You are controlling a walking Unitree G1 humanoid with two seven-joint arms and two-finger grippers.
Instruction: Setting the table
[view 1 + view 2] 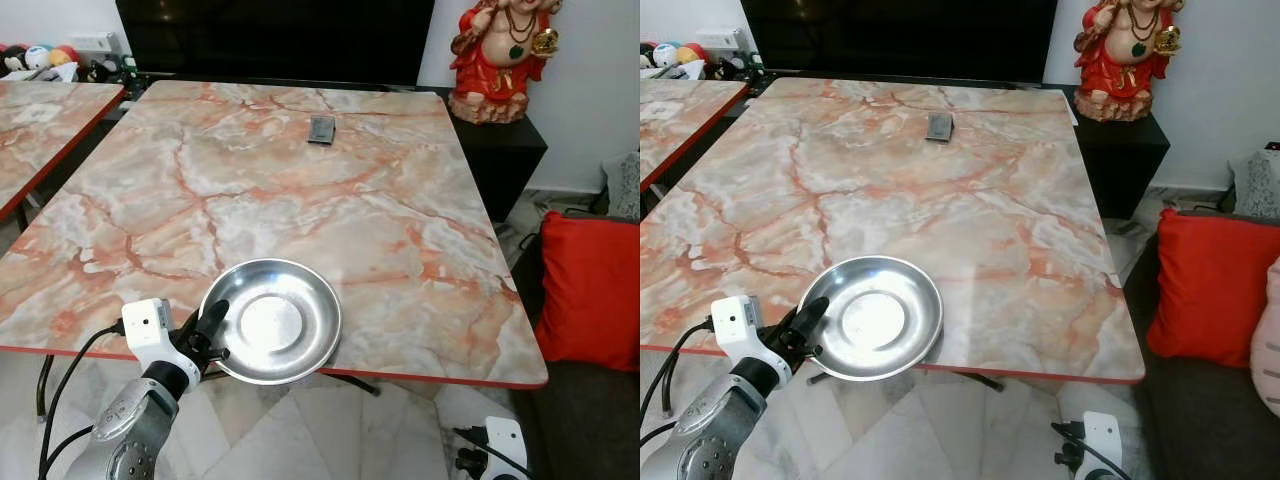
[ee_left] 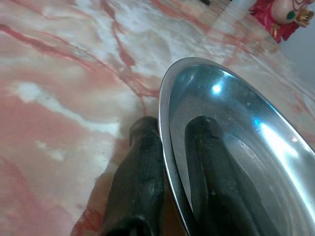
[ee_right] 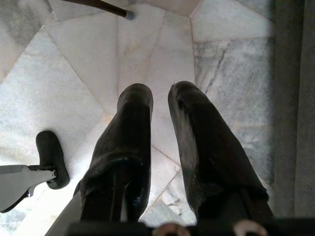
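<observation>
Left gripper [image 1: 208, 335] clamped on rim of round, shiny stainless-steel plate [image 1: 275, 320], at near edge of pink-veined marble table [image 1: 330, 200]. Right gripper [image 3: 160, 103] idle, fingers slightly apart, above pale marble floor tiles [image 3: 88, 64].

My left hand [image 1: 212, 333] reaches toward one o'clock, fingers pinched tight; my right hand [image 3: 160, 105] hangs low, fingers slightly parted.
</observation>
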